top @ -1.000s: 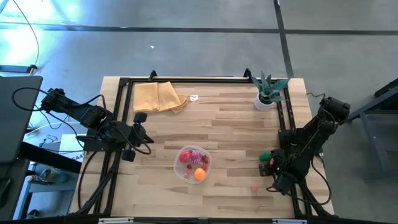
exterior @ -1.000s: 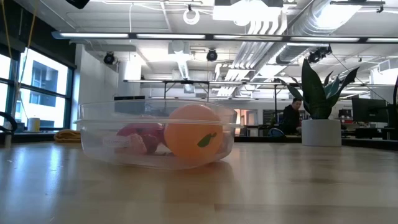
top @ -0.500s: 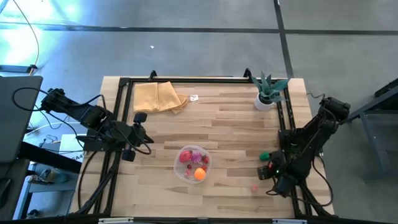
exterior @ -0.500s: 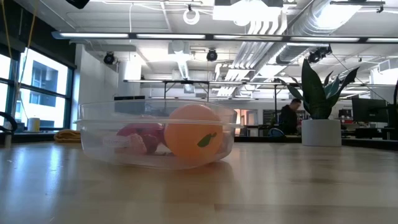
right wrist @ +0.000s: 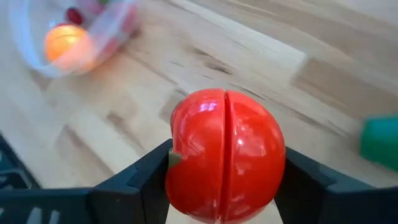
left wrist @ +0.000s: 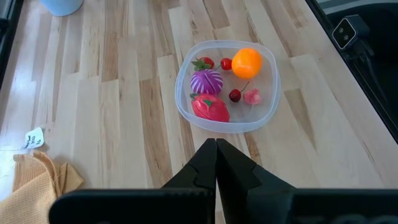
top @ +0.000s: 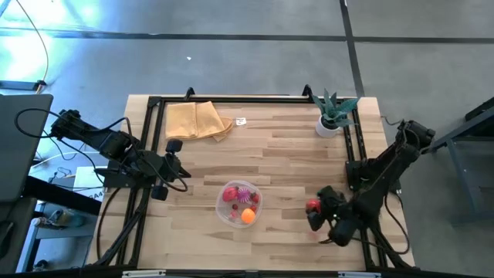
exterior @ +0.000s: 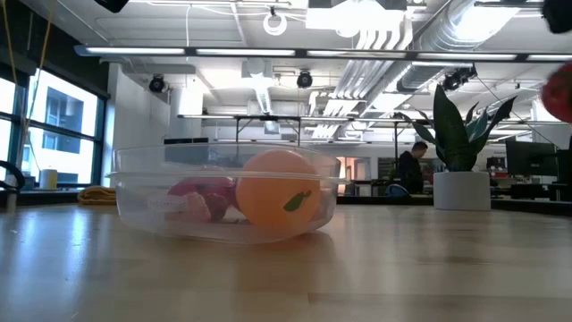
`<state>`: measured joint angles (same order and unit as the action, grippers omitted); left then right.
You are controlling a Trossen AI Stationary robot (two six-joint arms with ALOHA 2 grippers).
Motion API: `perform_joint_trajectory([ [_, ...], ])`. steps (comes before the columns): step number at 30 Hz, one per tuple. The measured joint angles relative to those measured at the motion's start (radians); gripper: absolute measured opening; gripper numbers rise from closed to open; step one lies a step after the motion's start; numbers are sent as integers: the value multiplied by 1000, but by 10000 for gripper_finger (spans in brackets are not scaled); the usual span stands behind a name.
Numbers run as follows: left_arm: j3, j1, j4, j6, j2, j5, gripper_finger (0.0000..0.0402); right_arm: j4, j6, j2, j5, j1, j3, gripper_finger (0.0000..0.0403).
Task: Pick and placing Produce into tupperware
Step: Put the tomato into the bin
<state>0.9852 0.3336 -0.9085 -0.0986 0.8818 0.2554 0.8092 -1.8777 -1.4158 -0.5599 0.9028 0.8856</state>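
The wooden table (top: 293, 147) carries one black frame (top: 231, 99) along its edges. Two dark arms work at it. The left gripper (left wrist: 216, 149) waits over the left part of the table, its jaws pressed together and holding nothing. The right gripper (right wrist: 222, 180) is above the right front part of the table, to the right of the tupperware, and its jaws pinch one red tomato (right wrist: 224, 154) made of two halves.

One folded yellow-tan cloth (top: 197, 121) lies at the far left of the table, and one green spiky plant in a white pot (top: 332, 113) stands at the far right corner.

The one clear tupperware (left wrist: 180, 102) sits near the middle front of the table. In it I count seven pieces of produce: one orange (left wrist: 246, 63), one purple ribbed piece (left wrist: 206, 81), one large red piece (left wrist: 210, 109), one pink piece (left wrist: 252, 96), one strawberry (left wrist: 203, 63), and two small dark red round ones (left wrist: 234, 95).

One green piece (right wrist: 379, 142) lies on the table near the right gripper.
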Motion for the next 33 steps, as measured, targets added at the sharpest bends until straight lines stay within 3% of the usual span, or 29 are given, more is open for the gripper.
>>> perform_joint_trajectory([
  [8, 0, 0, 0, 0, 0, 0, 1, -141, 548, 0, 46, -226, 102, 213],
  [15, 0, 0, 0, 0, 0, 0, 1, -362, 999, -27, 209, -458, 156, 213],
  [22, 0, 0, 0, 0, 0, 0, 1, -379, 1240, -208, 373, -598, 290, 210],
  [29, 0, 0, 0, 0, 0, 0, 1, -362, 1362, -429, 452, -615, 479, 206],
  [33, 0, 0, 0, 0, 0, 0, 1, -298, 1388, -518, 437, -607, 576, 206],
])
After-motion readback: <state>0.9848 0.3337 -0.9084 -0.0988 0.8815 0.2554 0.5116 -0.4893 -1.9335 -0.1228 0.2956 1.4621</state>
